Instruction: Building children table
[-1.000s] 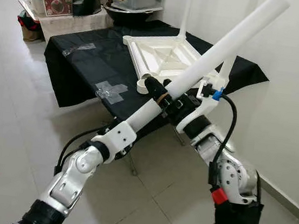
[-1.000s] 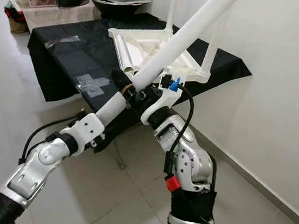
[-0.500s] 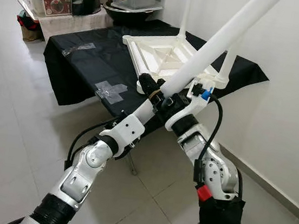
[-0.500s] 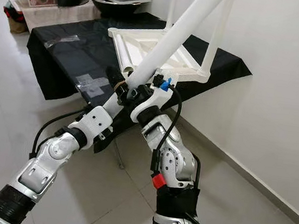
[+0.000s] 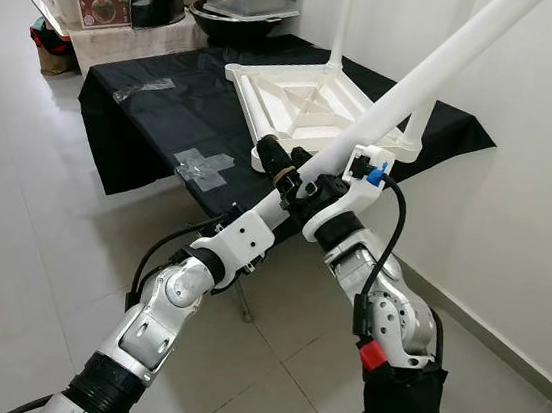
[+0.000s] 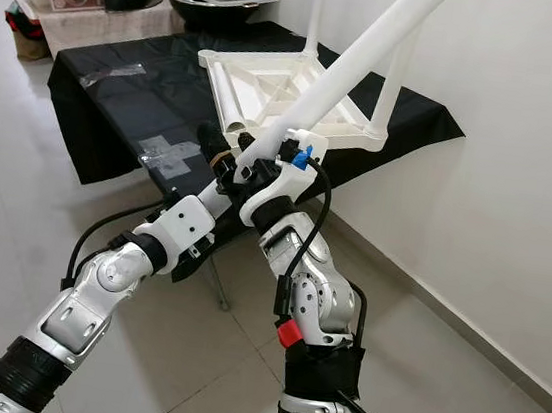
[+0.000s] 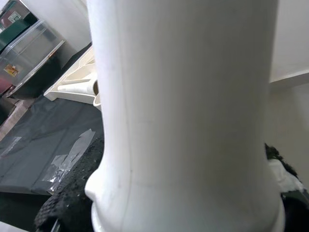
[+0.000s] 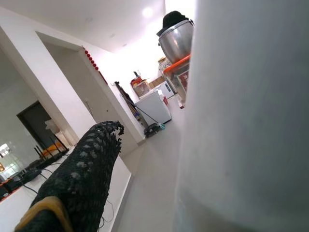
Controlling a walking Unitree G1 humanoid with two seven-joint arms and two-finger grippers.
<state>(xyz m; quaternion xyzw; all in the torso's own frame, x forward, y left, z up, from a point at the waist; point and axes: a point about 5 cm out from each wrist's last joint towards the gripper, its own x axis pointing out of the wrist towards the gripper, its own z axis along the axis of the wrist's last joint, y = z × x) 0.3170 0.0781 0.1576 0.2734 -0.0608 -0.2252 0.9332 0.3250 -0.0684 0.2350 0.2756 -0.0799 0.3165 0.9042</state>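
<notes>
While only the left claw [image 5: 290, 173] clamps its lower end mid-frame, the long white plastic tube leg [image 5: 429, 69] looks light, rigid, slippery; grip low, near the inverted white tabletop [image 5: 294, 103] on the black-draped counter [image 5: 166, 117].

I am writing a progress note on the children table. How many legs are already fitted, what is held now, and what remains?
Done: the white tabletop lies upside down on the black-covered table, with two legs already standing up from it. In hand: the left hand alone holds another white leg, raised and tilted above the near corner. Left: seating this leg in a socket; the open socket at the near corner is empty.
</notes>
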